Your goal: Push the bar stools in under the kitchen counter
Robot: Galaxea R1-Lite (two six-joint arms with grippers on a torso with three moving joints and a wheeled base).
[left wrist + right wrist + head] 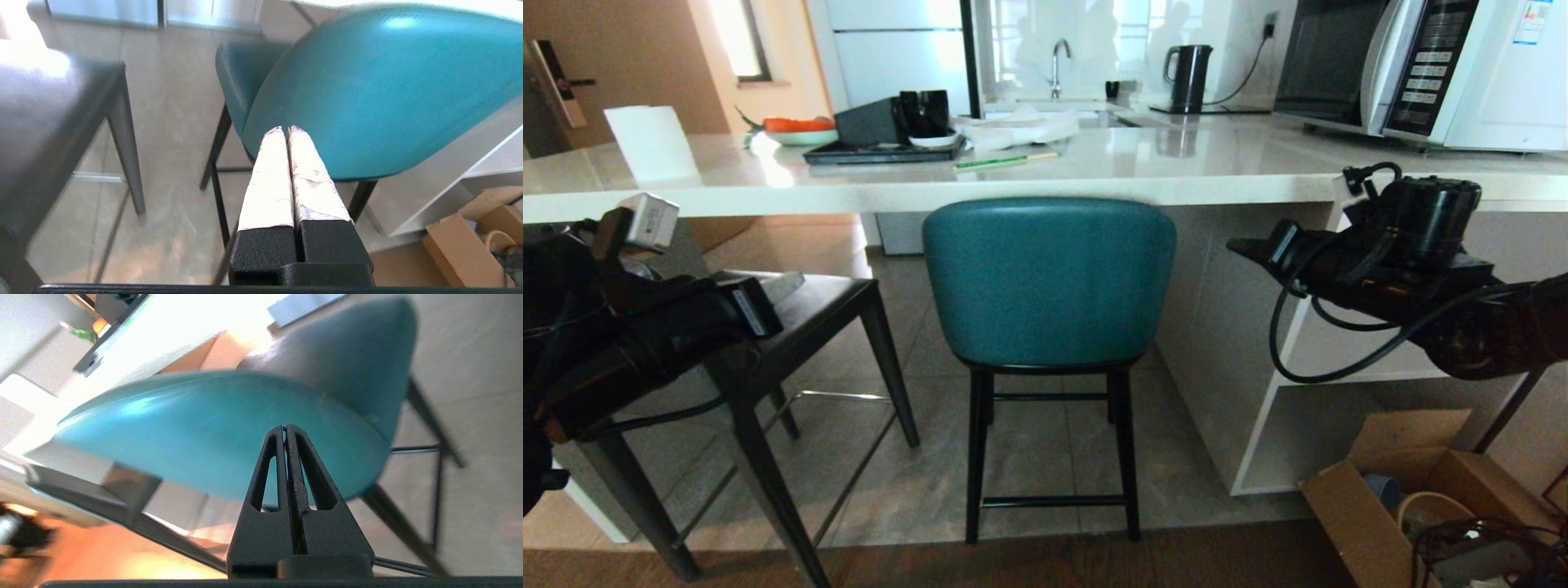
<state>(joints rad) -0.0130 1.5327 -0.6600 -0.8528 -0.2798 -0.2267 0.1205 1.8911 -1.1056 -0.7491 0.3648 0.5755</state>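
Head view: teal stool point(1048, 282) dead ahead, back at the worktop point(1045, 175) edge, dark stool point(792, 306) left; left wrist: my left gripper point(285, 130) clenched, empty, near its back; right wrist: right gripper point(284, 428) clenched too, likewise close.

Item count, as seen from my head camera: two bar stools, one teal stool point(1049, 282) and one dark stool point(800, 306). One tabletop point(1217, 167). On it: one microwave point(1421, 69), one kettle point(1188, 75), one black tray point(882, 153), one paper roll point(652, 141). On the floor: one cardboard box point(1405, 490).
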